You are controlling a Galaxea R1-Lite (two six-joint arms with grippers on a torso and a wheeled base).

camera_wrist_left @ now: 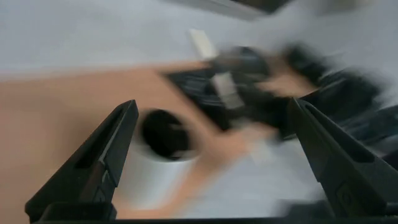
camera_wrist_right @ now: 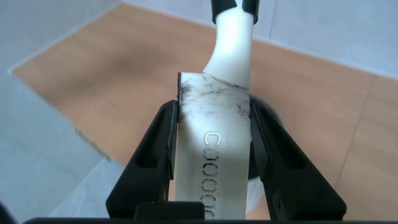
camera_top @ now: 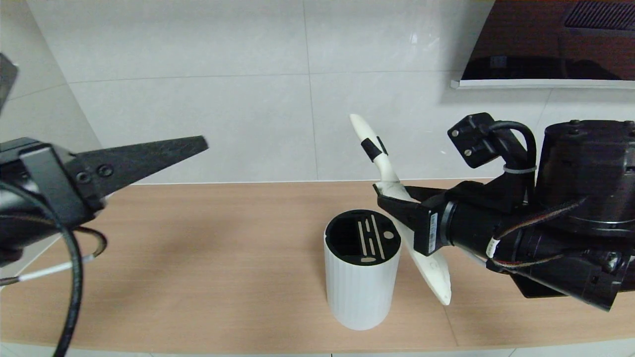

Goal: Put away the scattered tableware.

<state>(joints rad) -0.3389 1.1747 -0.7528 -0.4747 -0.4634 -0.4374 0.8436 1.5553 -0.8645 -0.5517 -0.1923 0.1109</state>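
Observation:
A white cylindrical utensil holder (camera_top: 361, 285) with a black slotted top stands on the wooden counter (camera_top: 198, 277), right of centre. My right gripper (camera_top: 393, 197) hangs just above and to the right of its top, shut on a white knife (camera_top: 386, 171) that is tilted, one end up toward the wall and the other end down beside the holder. The right wrist view has the knife (camera_wrist_right: 214, 155) clamped between both fingers. My left gripper (camera_wrist_left: 212, 107) is open and holds nothing, raised at the left; one finger (camera_top: 149, 158) points toward the holder (camera_wrist_left: 158, 149).
A white tiled wall (camera_top: 248, 99) backs the counter. A dark range hood (camera_top: 545, 44) hangs at the upper right. Bare counter stretches to the left of the holder and in front of it up to the front edge.

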